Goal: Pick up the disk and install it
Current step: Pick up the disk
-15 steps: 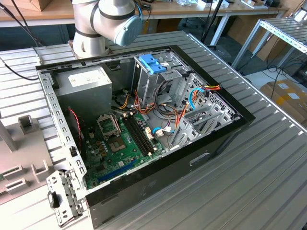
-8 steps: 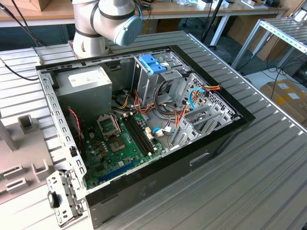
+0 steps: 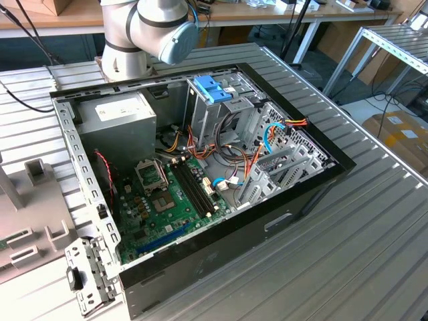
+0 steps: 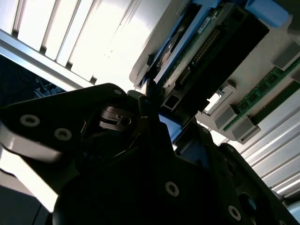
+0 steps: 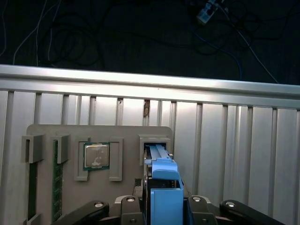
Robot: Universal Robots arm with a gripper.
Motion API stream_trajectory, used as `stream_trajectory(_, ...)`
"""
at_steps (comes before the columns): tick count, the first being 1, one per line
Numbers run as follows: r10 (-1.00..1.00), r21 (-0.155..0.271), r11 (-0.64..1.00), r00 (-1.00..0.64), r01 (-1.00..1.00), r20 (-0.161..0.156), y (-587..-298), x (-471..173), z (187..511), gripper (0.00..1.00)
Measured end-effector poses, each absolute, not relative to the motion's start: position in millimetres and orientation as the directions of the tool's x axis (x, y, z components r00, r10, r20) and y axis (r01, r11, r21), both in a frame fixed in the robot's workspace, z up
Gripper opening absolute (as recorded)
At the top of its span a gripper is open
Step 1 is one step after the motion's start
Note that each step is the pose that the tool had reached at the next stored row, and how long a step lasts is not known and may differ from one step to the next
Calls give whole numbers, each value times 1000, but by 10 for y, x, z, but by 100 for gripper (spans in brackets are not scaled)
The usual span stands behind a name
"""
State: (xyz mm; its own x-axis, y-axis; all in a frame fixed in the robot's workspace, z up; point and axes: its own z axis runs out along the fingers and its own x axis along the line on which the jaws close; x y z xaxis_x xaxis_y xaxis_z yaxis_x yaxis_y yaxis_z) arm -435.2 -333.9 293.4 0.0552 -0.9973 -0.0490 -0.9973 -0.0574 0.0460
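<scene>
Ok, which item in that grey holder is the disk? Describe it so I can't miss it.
Find the grey holder on the ribbed metal table in the first wrist view. The disk stands on edge in the slot beside the square processor chip, on the side away from the memory sticks. It alone there has blue plastic rails.

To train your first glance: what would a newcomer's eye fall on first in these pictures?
The open computer case on the slatted table dominates the exterior view, its green motherboard bare and a blue bracket bright in the drive cage. In the first wrist view, the disk with blue rails stands on edge in a grey holder tray near a processor chip, the gripper right at it.
</scene>
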Motion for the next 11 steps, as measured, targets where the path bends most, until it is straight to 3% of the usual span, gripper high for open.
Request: stream_trajectory(11,-997,46,-57,55,-997,-51,-3338,-4352,2962,37)
